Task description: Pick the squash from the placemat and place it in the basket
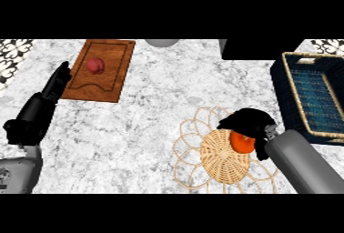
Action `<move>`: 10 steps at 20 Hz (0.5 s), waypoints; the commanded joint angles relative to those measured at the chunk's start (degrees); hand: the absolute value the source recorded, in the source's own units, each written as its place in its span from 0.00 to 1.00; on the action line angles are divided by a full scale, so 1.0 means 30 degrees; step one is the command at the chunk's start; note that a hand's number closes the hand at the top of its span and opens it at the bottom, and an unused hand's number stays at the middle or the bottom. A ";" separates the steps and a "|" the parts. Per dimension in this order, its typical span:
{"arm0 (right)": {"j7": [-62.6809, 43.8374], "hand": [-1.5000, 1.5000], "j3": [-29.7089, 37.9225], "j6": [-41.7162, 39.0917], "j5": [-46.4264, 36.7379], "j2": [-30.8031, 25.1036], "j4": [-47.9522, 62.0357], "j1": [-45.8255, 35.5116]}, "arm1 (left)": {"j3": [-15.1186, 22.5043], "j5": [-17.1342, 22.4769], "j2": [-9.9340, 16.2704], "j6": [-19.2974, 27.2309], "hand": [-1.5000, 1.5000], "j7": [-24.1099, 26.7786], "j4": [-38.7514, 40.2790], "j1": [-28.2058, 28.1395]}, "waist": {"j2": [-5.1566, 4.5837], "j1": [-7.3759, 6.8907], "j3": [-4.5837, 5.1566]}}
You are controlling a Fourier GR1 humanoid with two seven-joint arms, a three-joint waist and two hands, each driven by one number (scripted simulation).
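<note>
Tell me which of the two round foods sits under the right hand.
The orange squash on the woven placemat, with the right hand curled over it. The red one lies apart on the wooden cutting board, beside the open left hand.

Even, bright light w/ no clear source direction; marble counter (154,113) reads pale across centre of frame, no glare spots. Hardly any cast shadows. Dark basket (295,98) at right edge keeps weave detail. No visible edge distortion.
</note>
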State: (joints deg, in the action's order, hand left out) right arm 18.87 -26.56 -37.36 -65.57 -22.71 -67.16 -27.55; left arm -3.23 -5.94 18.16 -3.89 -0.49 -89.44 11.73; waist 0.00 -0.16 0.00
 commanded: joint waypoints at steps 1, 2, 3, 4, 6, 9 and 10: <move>0.0319 1.00 0.0560 0.1007 -0.0421 0.1602 0.2606 -0.0490 | -0.0085 -0.0263 -0.0269 -0.0168 0.50 0.0543 0.0135 -0.0612 | -0.0031 -0.0105 -0.0005; 0.0262 1.00 0.0830 0.0212 -0.0052 0.0541 0.0341 0.1157 | 0.0041 -0.0324 -0.0536 0.0160 0.50 -0.0648 -0.0898 -0.0339 | 0.0018 0.0033 -0.0003; 0.0880 1.00 0.0961 0.0737 -0.0613 0.0889 0.1764 0.0073 | -0.0341 -0.0184 -0.0364 -0.0335 0.50 0.0268 0.0304 0.0329 | -0.0013 -0.0004 -0.0002; 0.0654 1.00 0.0528 0.0911 -0.0984 0.1286 0.1367 0.0461 | -0.0582 0.0020 -0.0069 -0.0777 0.50 0.0671 -0.0131 -0.0390 | -0.0004 -0.0021 -0.0001; 0.0299 1.00 0.0354 0.1339 -0.1340 0.1654 0.0592 0.0857 | -0.0521 -0.0344 -0.0370 -0.0541 0.50 0.1262 0.0837 -0.0564 | 0.0003 0.0034 0.0002; 0.2157 1.00 0.0064 0.2770 -0.1838 0.1216 0.1920 0.0377 | -0.0939 -0.0168 0.0030 -0.0854 0.50 0.0624 0.1478 0.0748 | -0.0025 0.0038 0.0000; 0.2920 1.00 0.0309 0.4801 -0.2238 0.0857 0.3874 0.0246 | 0.0082 -0.0997 -0.0927 0.0143 0.50 -0.0124 -0.0203 0.0133 | -0.0041 -0.0097 -0.0012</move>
State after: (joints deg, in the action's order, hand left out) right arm 24.14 -24.62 -28.73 -69.68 -20.03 -62.01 -27.84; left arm -4.20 -7.27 17.04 -4.83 0.10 -88.85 11.86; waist 0.79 -0.34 0.46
